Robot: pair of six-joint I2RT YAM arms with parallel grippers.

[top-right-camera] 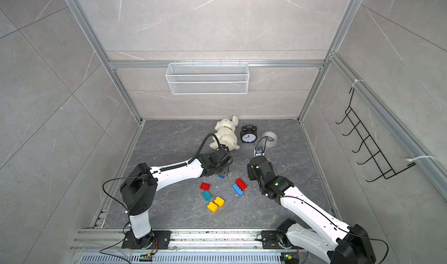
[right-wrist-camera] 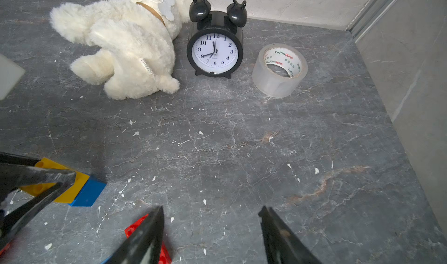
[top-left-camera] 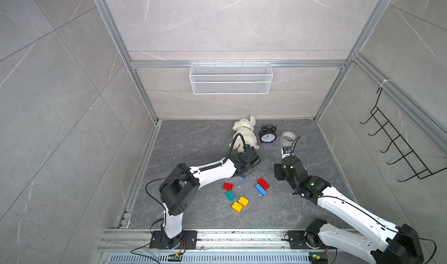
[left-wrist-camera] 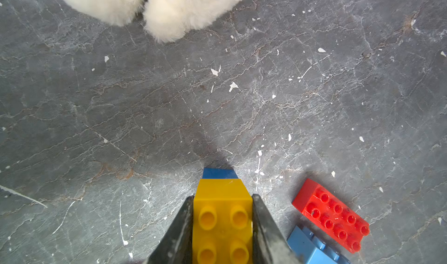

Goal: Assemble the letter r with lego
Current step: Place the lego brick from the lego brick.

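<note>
Left claw closed on a yellow brick, jaws pressed against its two side walls, studs toward the wrist camera; a blue brick sits flush under the yellow one, beyond the fingertips and untouched by them; whether this pair rests on the floor or hangs just above it cannot be told. Right claw open and empty, poised over bare floor just beside a red brick, the held pair near it on the left arm's side. Likely hazards: the blue brick is held by its stud joint alone, so a half-seated joint could let it tilt or drop; the two wrists stand close together, so a reach by either arm toward the red brick, or the long blue brick lying against it, could make them collide; a low sweep could scatter the loose group nearer the rail, namely a second red brick, a teal brick and two loose yellow bricks; the plush lies near, beyond the left claw, and could snag on a forward move.
</note>
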